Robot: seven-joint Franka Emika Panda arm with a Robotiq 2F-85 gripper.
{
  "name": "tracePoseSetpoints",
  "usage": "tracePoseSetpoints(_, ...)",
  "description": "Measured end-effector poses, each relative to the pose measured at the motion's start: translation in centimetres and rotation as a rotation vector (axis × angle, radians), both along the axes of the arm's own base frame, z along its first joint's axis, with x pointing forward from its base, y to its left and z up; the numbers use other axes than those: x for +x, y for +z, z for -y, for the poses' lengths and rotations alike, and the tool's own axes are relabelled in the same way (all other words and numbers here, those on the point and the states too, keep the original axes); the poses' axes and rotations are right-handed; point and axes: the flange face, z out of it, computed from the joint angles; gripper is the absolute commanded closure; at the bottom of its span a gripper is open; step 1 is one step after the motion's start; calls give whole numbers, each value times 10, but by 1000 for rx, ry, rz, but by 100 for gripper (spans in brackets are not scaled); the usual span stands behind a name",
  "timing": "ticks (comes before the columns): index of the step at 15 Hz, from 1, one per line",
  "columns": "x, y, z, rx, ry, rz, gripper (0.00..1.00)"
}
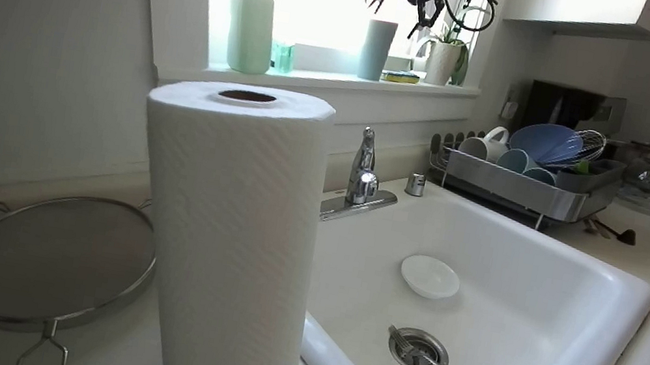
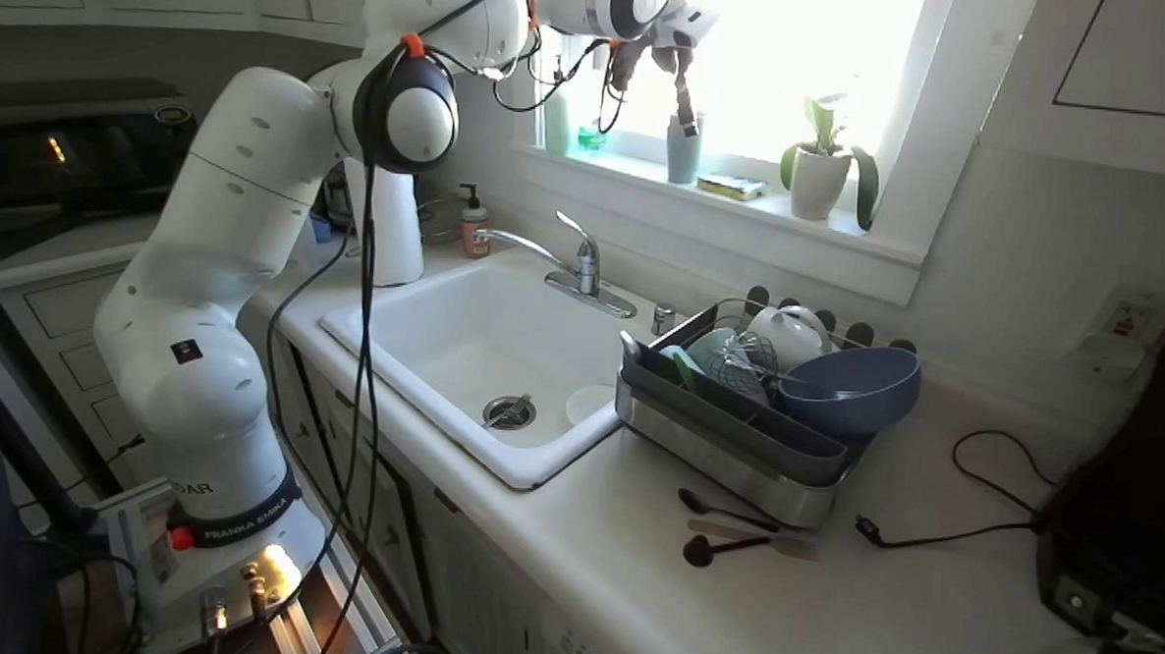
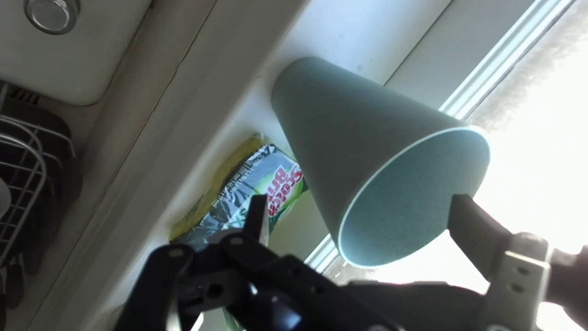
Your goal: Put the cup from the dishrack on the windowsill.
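The cup (image 1: 376,51), a pale blue-grey tumbler without a handle, stands upright on the windowsill (image 1: 316,78). It also shows in an exterior view (image 2: 683,156) and in the wrist view (image 3: 340,124), with its open rim towards the camera. My gripper (image 3: 358,202) is open, with its fingers wide apart at the cup's rim. One finger overlaps the rim in the wrist view; I cannot tell if they touch. In an exterior view the gripper (image 2: 689,101) is above the cup. The grey dishrack (image 1: 497,179) stands beside the sink, also in an exterior view (image 2: 705,455).
A packaged sponge (image 3: 266,184) lies beside the cup. A potted plant (image 2: 820,180) and a green pump bottle (image 1: 252,28) stand on the sill. The dishrack holds a blue bowl (image 2: 850,393), a white mug (image 1: 486,147) and pale blue cups (image 1: 515,160). A faucet (image 1: 363,169) stands below.
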Motion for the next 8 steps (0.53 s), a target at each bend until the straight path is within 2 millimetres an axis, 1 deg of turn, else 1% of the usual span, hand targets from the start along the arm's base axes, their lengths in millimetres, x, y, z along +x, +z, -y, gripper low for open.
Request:
tracePoseSetpoints(2, -3, 6, -1, -11, 25, 4, 0)
tracePoseSetpoints(4, -14, 25, -1, -32, 108, -8, 0)
tracePoseSetpoints(6, -38, 53, 4, -59, 206, -47, 0)
tracePoseSetpoints(8, -67, 82, 8, -87, 293, -97, 0)
